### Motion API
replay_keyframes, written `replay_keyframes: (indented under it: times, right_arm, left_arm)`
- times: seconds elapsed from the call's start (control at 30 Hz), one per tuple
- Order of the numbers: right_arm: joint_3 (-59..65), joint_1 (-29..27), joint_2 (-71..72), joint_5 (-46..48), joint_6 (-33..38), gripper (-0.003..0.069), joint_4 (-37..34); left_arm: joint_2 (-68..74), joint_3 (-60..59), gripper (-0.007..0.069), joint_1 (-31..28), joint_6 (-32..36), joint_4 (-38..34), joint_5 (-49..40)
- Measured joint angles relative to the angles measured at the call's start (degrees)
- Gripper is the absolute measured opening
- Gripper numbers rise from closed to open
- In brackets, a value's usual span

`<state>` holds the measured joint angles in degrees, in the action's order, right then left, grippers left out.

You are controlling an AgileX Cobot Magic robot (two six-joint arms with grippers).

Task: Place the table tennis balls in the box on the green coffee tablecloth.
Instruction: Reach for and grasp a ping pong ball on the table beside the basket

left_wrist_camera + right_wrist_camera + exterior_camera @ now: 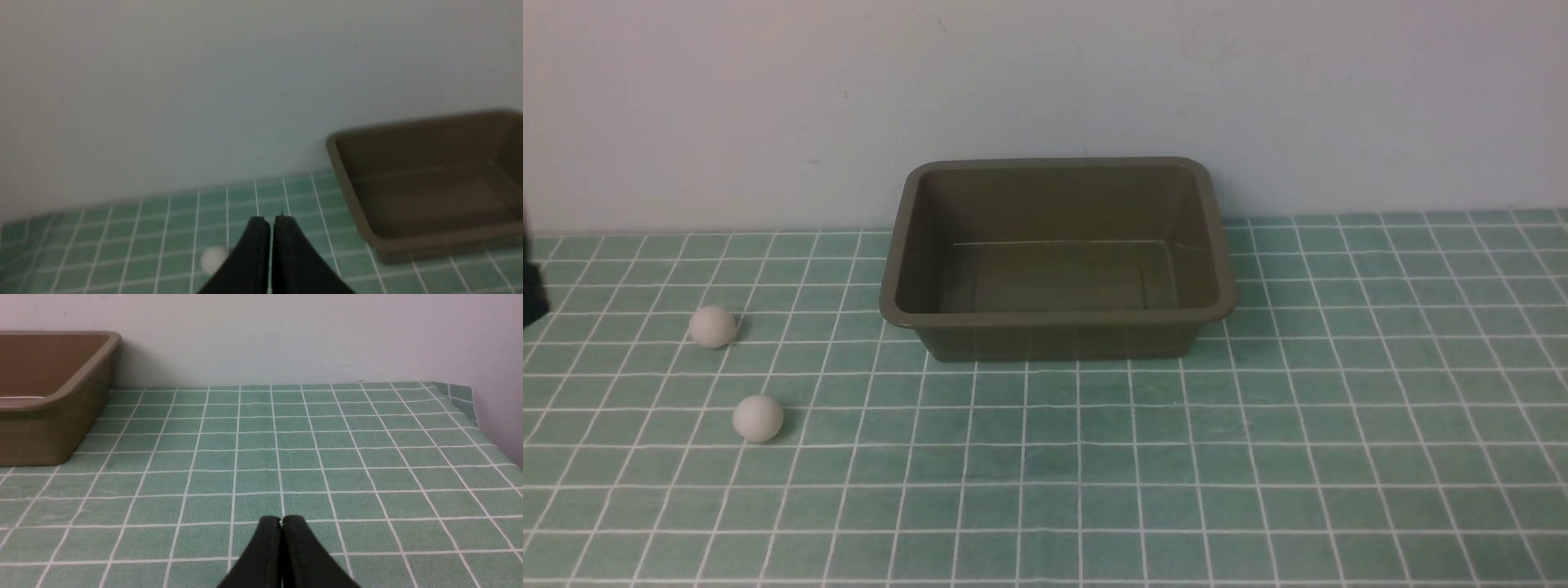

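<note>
Two white table tennis balls lie on the green tablecloth point(1094, 474) left of the box: one farther point(712, 327), one nearer point(758, 418). The olive-brown box point(1058, 331) stands empty at the back middle, against the wall. My left gripper point(271, 220) is shut and empty above the cloth; one ball point(212, 258) shows blurred just beside its fingers, and the box point(384, 241) is off to one side. In the front view only a dark bit of the left arm point(533, 286) shows at the left edge. My right gripper point(281, 519) is shut and empty over bare cloth, with the box's corner point(53, 428) off to the side.
A pale wall point(1045, 98) runs right behind the box. The cloth's far right corner point(461, 396) folds up against a side wall.
</note>
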<state>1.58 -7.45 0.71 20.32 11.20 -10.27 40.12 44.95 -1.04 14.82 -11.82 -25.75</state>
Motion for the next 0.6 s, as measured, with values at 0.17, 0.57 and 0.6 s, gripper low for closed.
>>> replay_keyframes:
  times: [0.17, 0.57, 0.6]
  right_arm:
    - [0.0, 0.0, 0.0, 0.0, 0.0, -0.0016, 0.0]
    - [0.0, 0.0, 0.0, 0.0, 0.0, -0.0016, 0.0]
    - [0.0, 0.0, 0.0, 0.0, 0.0, -0.0016, 0.0]
  left_arm:
    - [16.9, 7.5, -0.0004, 0.0, -1.1, 0.8, -5.8]
    - [48.2, 29.3, -0.0001, 0.0, -21.3, 25.2, -24.5]
    - [48.2, 29.6, -0.0001, 0.0, -21.7, 25.8, -24.5]
